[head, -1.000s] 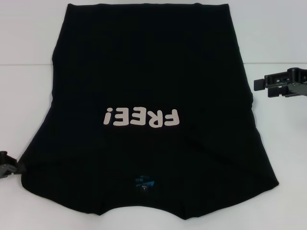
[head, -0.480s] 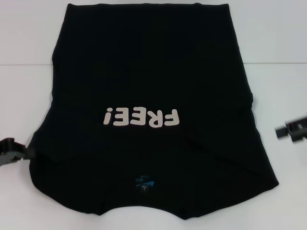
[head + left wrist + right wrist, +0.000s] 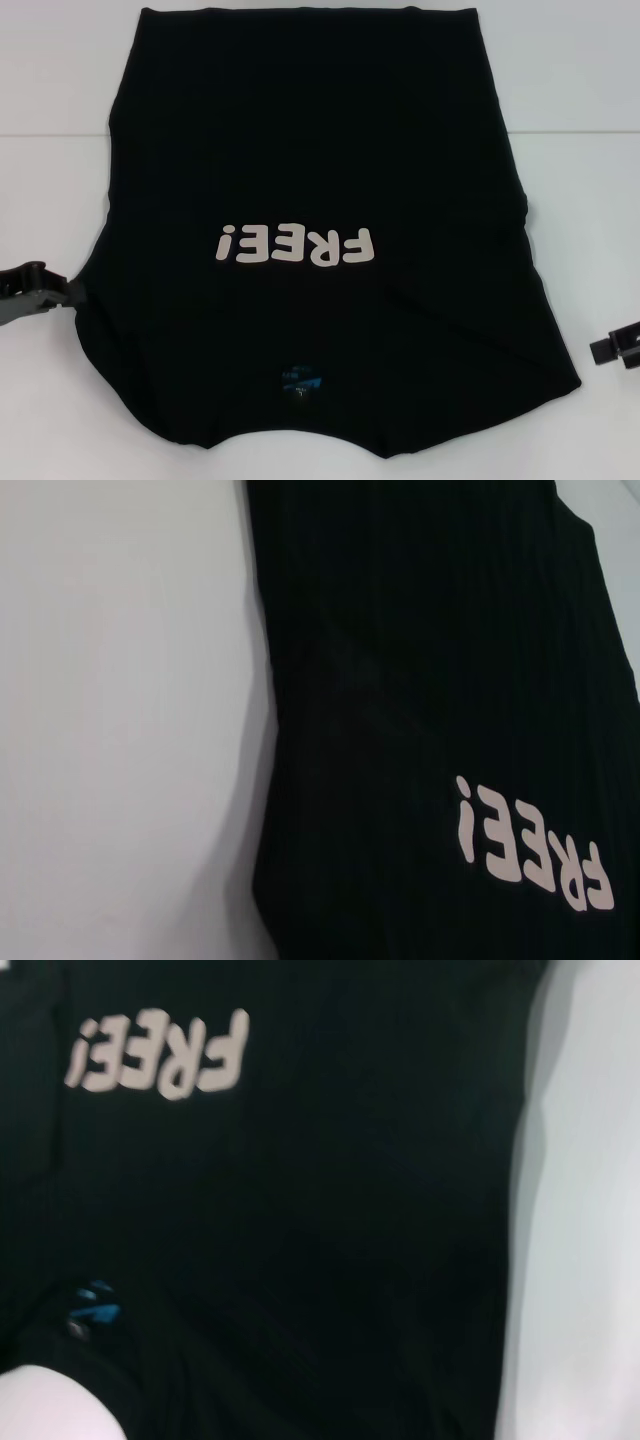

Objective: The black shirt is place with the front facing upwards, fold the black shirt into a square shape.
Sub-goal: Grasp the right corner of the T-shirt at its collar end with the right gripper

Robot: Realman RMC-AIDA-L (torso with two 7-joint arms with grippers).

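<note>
Black shirt (image 3: 310, 240) lying flat on surface (image 3: 580, 80), lettering up. Left gripper (image 3: 62, 292) advancing, now gripping sleeve edge; right gripper (image 3: 605, 350) dropping toward opposite sleeve, still apart. Jaw state: left closed, right open. Likely sleeve fold coming.

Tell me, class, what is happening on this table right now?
A black shirt lies spread on the white table, its "FREE!" lettering facing up and a blue neck label near the robot. The left hand is at the shirt's left edge; the right hand sits off its right edge. No fold shows yet.
</note>
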